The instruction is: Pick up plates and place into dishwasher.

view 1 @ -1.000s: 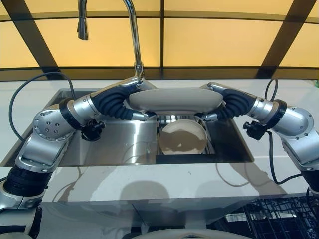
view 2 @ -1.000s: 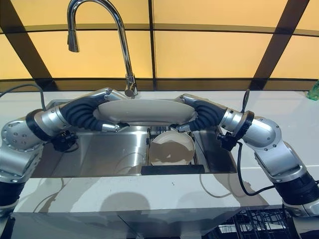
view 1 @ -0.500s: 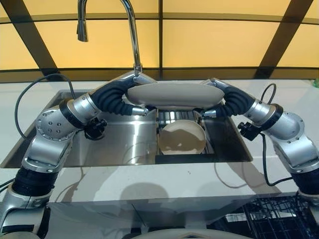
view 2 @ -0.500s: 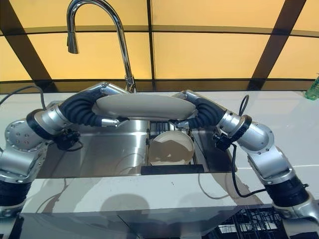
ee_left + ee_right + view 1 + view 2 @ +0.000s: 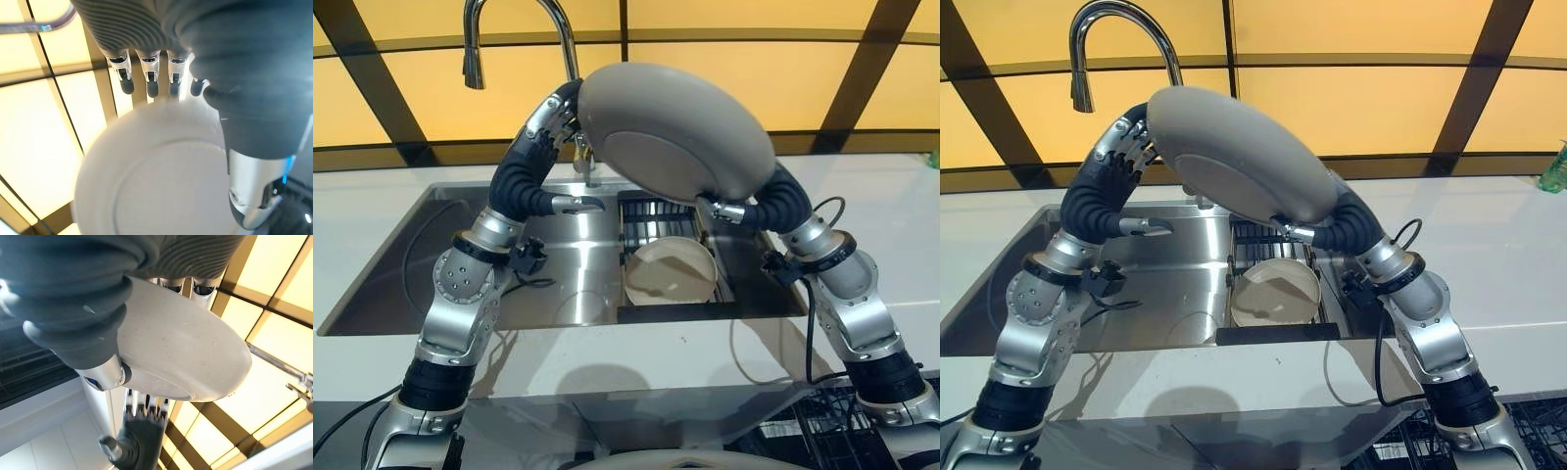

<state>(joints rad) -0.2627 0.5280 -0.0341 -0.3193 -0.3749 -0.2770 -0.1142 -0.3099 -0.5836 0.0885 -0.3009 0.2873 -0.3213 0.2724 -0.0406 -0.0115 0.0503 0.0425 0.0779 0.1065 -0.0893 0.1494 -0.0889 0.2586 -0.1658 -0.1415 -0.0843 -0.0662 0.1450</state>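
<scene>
A large cream plate (image 5: 680, 132) was held up in the air above the stainless sink (image 5: 440, 284), tilted so its underside faced the camera, with the tall faucet (image 5: 553, 29) behind its upper edge. It sat between both hands. The left hand (image 5: 548, 122) was at the plate's raised left edge, its straight fingers (image 5: 149, 85) laid against the rim. The right hand (image 5: 744, 206) was at the lower right edge, thumb on the underside and fingers (image 5: 205, 289) over the far side, clamping the rim. Directly below, a second cream dish (image 5: 671, 271) lay in the right part of the sink on a dark wire rack (image 5: 651, 211). The pale countertop (image 5: 607, 357) ran along the near side of the sink, and a black wire dishwasher rack (image 5: 847, 431) showed at the lower right.
</scene>
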